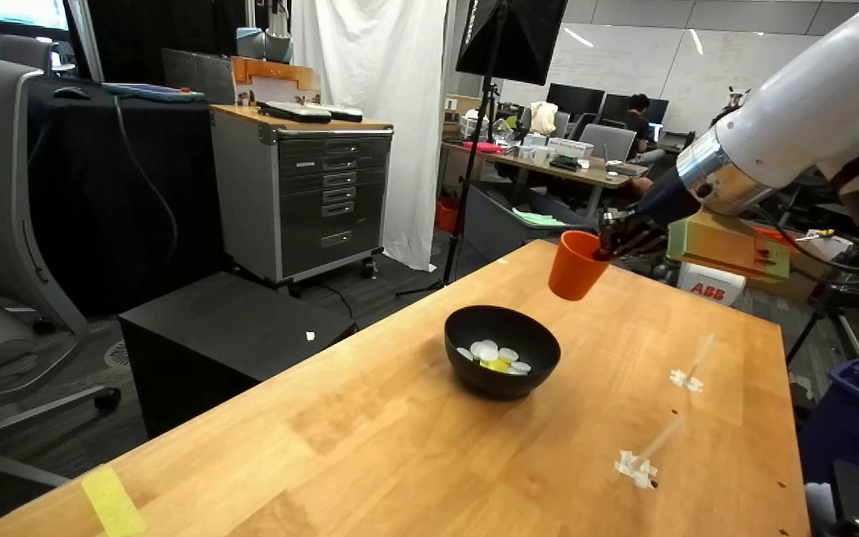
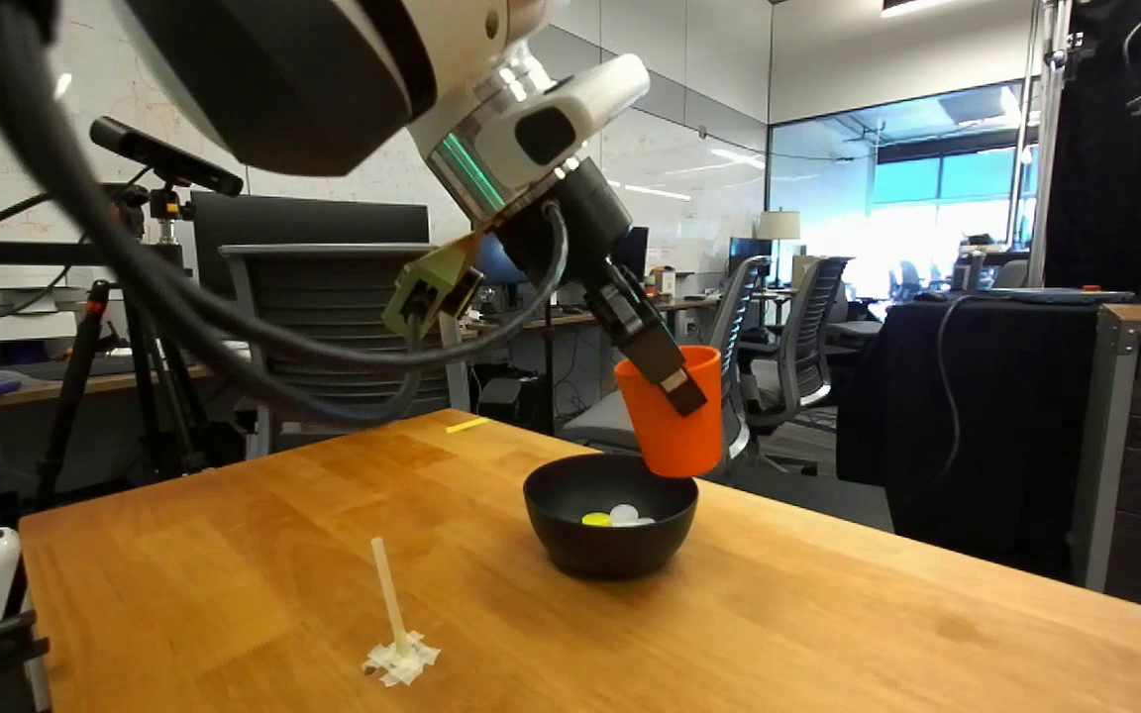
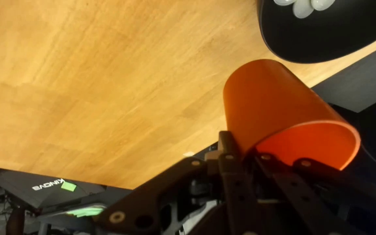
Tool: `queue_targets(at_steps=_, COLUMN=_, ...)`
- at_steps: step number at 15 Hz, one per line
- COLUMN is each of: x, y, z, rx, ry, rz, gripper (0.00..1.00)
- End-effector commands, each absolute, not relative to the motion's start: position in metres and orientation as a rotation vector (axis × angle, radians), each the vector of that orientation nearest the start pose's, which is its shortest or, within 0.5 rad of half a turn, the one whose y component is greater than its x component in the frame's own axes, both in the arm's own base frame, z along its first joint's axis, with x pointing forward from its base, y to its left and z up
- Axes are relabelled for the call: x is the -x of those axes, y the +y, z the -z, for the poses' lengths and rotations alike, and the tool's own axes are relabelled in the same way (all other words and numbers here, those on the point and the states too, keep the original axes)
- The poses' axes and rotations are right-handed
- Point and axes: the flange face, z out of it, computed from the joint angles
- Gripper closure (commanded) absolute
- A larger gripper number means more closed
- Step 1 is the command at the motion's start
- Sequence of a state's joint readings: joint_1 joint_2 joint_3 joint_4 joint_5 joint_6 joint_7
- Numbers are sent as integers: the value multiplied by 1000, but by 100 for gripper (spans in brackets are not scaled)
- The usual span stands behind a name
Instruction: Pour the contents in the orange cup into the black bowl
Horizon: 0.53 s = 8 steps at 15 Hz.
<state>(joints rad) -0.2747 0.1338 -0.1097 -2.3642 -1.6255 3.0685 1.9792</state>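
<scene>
Pinches the orange cup (image 1: 576, 268) by its wall in the tightly closed gripper (image 2: 681, 384), probably to leave the mouth free for pouring. Holds it above the counter (image 1: 370, 447), near but apart from the black bowl (image 1: 498, 385), leaning mouth-up; likely past pouring, given the white and yellow pieces (image 1: 498, 365) in the bowl. Shows ABB, in red, on a white casing (image 1: 713, 279), and upside-down KINOVA on a dark case (image 3: 38, 193).

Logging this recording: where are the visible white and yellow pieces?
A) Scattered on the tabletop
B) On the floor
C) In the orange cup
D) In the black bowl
D: both exterior views show the white and yellow pieces lying together inside the black bowl.
</scene>
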Motion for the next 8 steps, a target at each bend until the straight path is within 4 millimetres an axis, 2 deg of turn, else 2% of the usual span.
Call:
queue_targets(at_steps=1, x=-480, y=-128, z=-255, rx=2822, ry=1183, rz=868, gripper=93)
queue_targets(at_steps=4, x=-481, y=-136, z=-229, rx=2823, ry=1278, rz=751, gripper=93)
queue_targets(at_steps=8, x=-485, y=-141, z=-218, rx=2807, ry=1359, rz=651, gripper=93)
